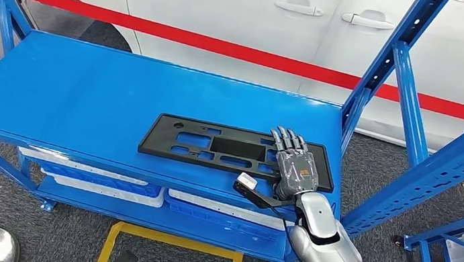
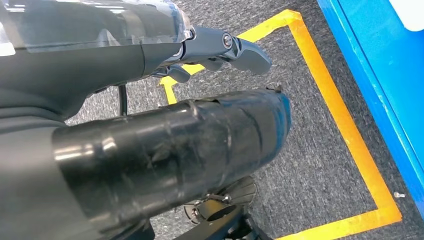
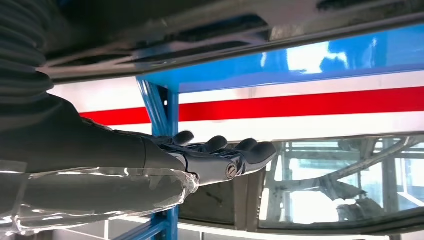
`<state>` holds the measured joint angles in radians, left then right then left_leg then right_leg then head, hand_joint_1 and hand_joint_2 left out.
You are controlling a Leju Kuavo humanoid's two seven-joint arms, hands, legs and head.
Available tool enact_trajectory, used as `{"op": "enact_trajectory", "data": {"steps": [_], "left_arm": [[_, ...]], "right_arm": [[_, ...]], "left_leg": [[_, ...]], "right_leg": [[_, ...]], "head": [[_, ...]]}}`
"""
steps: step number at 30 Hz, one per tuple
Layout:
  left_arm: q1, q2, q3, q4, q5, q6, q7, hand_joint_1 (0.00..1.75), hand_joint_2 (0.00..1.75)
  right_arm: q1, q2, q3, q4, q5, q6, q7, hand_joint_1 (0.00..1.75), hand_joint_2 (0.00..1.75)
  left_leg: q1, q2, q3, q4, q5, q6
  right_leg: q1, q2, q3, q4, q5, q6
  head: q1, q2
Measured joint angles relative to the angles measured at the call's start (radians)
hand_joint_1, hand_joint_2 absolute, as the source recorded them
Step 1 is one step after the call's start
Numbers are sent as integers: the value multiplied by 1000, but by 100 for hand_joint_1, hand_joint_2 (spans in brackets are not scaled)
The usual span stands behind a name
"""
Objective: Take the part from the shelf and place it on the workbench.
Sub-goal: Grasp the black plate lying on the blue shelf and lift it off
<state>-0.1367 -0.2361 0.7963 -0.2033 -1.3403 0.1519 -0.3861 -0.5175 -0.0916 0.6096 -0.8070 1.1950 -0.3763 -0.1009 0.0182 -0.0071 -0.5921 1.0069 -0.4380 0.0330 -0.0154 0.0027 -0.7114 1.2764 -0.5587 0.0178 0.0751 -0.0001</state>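
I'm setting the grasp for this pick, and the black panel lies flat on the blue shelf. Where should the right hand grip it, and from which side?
Probably the near long edge at the right end of the black panel, coming from the robot's side. It lies flat and thin on the blue shelf, with that edge close to the shelf's front. The right hand already hovers there, fingers extended.

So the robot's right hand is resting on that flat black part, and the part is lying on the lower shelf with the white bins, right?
Not quite. The right hand hovers just above the flat black part, and the part lies on the top blue shelf, not the lower one. The white bins sit on the level beneath it. The head view shows this.
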Motion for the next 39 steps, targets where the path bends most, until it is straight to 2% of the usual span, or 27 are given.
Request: {"op": "enact_trajectory", "data": {"steps": [2,4,6,7,9,10,12,13,14,15,16,18,19,20,22,24,25,28,29,30,31,33,34,35,38,39], "left_arm": [[0,0,-1,0,0,0,0,0,0],[0,0,-1,0,1,1,0,0,0],[0,0,-1,0,2,1,0,0,0],[1,0,-1,0,3,1,0,0,0],[1,0,-1,0,4,1,0,0,0],[1,0,-1,0,4,1,0,0,0],[2,0,-1,0,6,1,0,0,0],[3,0,-1,0,7,1,0,0,0],[4,0,-1,0,8,1,0,0,0],[4,0,-1,0,9,1,0,0,0],[5,0,-1,0,10,1,0,0,0],[4,1,-2,0,12,2,0,0,0],[3,1,-2,0,14,2,0,0,0],[3,1,-3,0,15,3,0,0,0],[4,1,-5,0,18,5,0,0,0],[4,1,-7,0,20,7,0,0,0],[3,1,-7,0,21,8,0,0,0],[3,1,-9,0,26,11,0,0,0],[4,1,-9,0,29,12,0,0,0],[6,1,-10,0,32,13,0,0,0],[7,1,-10,0,36,14,0,0,0],[8,1,-9,0,42,17,-1,0,0],[8,1,-9,0,45,18,-2,0,0],[8,1,-9,0,48,19,-3,0,0],[11,1,-9,0,58,25,-5,0,0],[12,1,-9,0,63,27,-8,0,0]], "right_arm": [[-4,0,0,4,-1,-1,-6,175,175],[-7,1,0,7,-3,-3,-9,175,175],[-7,2,-1,9,-5,-6,-13,175,175],[-6,2,-1,10,-6,-7,-14,175,175],[-6,2,-3,11,-7,-12,-16,175,175],[-6,2,-4,11,-7,-15,-17,175,175],[-5,2,-5,11,-7,-19,-19,175,175],[-5,2,-5,11,-7,-21,-20,175,175],[-4,2,-5,11,-7,-22,-20,175,175],[-4,2,-7,10,-6,-23,-20,175,175],[-4,2,-8,9,-6,-23,-20,175,175],[-3,2,-14,4,-6,-25,-20,175,175],[-3,1,-17,1,-6,-26,-20,175,175],[-1,1,-19,-2,-7,-27,-21,175,175],[5,1,-24,-14,-9,-32,-22,175,175],[14,-1,-29,-32,-14,-37,-25,175,175],[19,-2,-31,-45,-16,-40,-26,175,175],[42,-6,-39,-99,-19,-61,-28,175,175],[52,-6,-41,-122,-17,-71,-26,175,175],[62,-8,-43,-150,-13,-82,-24,175,175],[72,-9,-44,-184,-5,-94,-21,175,175],[94,-11,-46,-263,18,-117,-10,175,175],[104,-11,-46,-303,31,-127,-3,175,175],[116,-11,-45,-342,44,-135,4,175,175],[157,-10,-43,-448,85,-157,24,175,175],[174,-8,-42,-482,101,-165,31,175,175]], "left_leg": [[0,-1,0,6,-4,-5],[-3,-1,-3,12,-7,-12],[-6,-1,-6,13,-7,-22],[-5,-1,-7,11,-7,-27],[-4,0,-16,34,-27,-36],[-3,0,-33,72,-51,-40],[-2,1,-87,195,-112,-46],[-2,1,-114,253,-132,-48],[-2,1,-127,281,-134,-49],[-2,1,-124,273,-117,-48],[-2,1,-102,227,-85,-46],[-3,1,-40,93,-26,-39],[-5,1,-18,46,-12,-35],[-6,0,-7,22,-9,-32],[-7,0,-5,14,-10,-25],[-3,1,-2,4,-4,-13],[-1,2,0,0,-2,-6],[-1,2,0,-1,-2,3],[-1,2,0,0,-3,3],[-1,1,0,2,-4,2],[-1,1,0,5,-7,1],[-2,0,0,13,-14,-5],[-4,0,-2,17,-17,-9],[-6,0,-3,19,-19,-13],[-7,0,-3,19,-21,-27],[-7,0,-6,29,-32,-31]], "right_leg": [[-2,-1,60,-126,66,-4],[3,0,103,-220,93,-12],[8,1,108,-236,91,-19],[7,1,108,-237,94,-25],[2,0,111,-245,99,-38],[0,-1,113,-248,101,-44],[2,-2,113,-248,101,-51],[3,-2,113,-248,100,-52],[3,-2,113,-247,100,-52],[4,-1,114,-247,99,-52],[4,-1,116,-246,98,-51],[6,1,117,-243,94,-46],[8,2,116,-241,93,-42],[9,2,114,-240,93,-38],[11,3,111,-242,96,-28],[9,3,104,-225,80,-19],[8,3,89,-193,59,-14],[3,2,4,-15,-23,-4],[2,2,-16,23,-30,-2],[1,2,-18,23,-17,-2],[0,2,-1,-15,14,-2],[1,1,59,-144,77,-8],[3,1,82,-193,92,-12],[6,1,93,-219,95,-16],[7,0,98,-230,93,-28],[5,-1,100,-234,94,-35]], "head": [[0,0],[0,0],[-1,0],[0,0],[-1,0],[-1,0],[-2,0],[-1,0],[-1,0],[-1,0],[-1,0],[-1,0],[-1,0],[-1,0],[-1,0],[0,0],[0,0],[0,0],[0,0],[0,0],[0,0],[0,0],[0,0],[0,0],[0,0],[0,0]]}}
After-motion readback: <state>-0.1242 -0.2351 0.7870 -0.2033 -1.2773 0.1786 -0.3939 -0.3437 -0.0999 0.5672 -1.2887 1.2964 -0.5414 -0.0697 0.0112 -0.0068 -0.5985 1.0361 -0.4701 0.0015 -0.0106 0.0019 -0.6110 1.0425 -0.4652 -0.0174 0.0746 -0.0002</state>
